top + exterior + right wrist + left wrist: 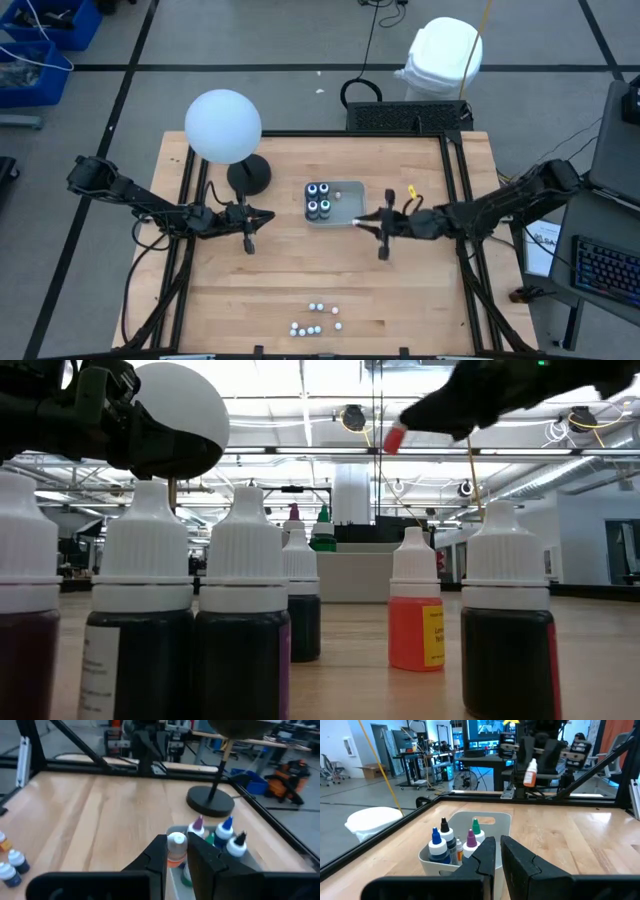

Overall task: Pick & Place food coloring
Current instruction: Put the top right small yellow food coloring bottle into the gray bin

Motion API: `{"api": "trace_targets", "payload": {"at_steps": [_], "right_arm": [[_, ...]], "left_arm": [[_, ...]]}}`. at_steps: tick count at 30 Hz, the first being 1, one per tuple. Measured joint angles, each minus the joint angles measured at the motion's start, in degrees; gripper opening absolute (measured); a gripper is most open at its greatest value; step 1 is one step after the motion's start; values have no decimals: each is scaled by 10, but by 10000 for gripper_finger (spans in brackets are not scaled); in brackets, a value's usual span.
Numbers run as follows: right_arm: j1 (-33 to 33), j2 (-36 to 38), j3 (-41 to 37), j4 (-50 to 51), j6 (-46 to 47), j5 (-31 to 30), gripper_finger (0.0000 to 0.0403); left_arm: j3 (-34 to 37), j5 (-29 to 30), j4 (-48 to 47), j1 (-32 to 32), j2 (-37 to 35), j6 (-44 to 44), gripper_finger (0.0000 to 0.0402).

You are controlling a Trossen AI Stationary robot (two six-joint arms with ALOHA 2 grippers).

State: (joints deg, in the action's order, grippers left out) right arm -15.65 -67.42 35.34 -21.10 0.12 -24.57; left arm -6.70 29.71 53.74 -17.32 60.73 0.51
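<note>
Near tabletop edge, well short of the tray (pixel 335 204): loose cluster of white-capped food coloring bottles (pixel 315 319), upright, bunched close, still to be moved.

Mid-tabletop, beside the tray's right rim: right tool (pixel 382 226) clamped narrow on an orange bottle (pixel 176 851), cap up between the fingers, lifted clear of the wood. Inside the tray: four bottles (pixel 452 841) with blue, black, purple and green tips, packed at the left end, plus a small white-capped one near the middle; right end bare.

Left of the tray, well apart: left tool (pixel 249 221) pinched nearly shut, holding nothing, waiting.

Risks, as judged: slim grip on a small slick bottle, so possible slip or tilt on release; descent too close to the packed four, toppling them; bottle base catching the tray rim.

Room: open wood around the tray's near side; bare right end of the tray best for entry. Beyond the tray, lamp base (pixel 249 176) and globe (pixel 223 125) crowding the far left; black frame rail (pixel 455 170) limiting the right.
</note>
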Motion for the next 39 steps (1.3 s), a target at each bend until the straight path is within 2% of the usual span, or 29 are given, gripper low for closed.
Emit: {"api": "trace_targets", "payload": {"at_steps": [3,7,12,21,27,31,39], "right_arm": [[44,-8,13,-1,-8,59,45],[97,-31,20,1,-9,97,45],[142,-82,21,4,-4,98,45],[176,-196,20,-69,8,99,45],[189,-227,20,-78,12,102,45],[203,-252,20,-98,33,143,45],[217,-321,49,-104,37,141,45]], "left_arm": [[0,0,0,0,0,0,37],[0,0,0,0,0,0,37],[0,2,-1,0,0,0,37],[0,3,-5,0,0,4,37],[0,3,-6,0,0,4,37],[0,3,-5,0,0,5,37],[0,4,-3,0,0,7,37]]}}
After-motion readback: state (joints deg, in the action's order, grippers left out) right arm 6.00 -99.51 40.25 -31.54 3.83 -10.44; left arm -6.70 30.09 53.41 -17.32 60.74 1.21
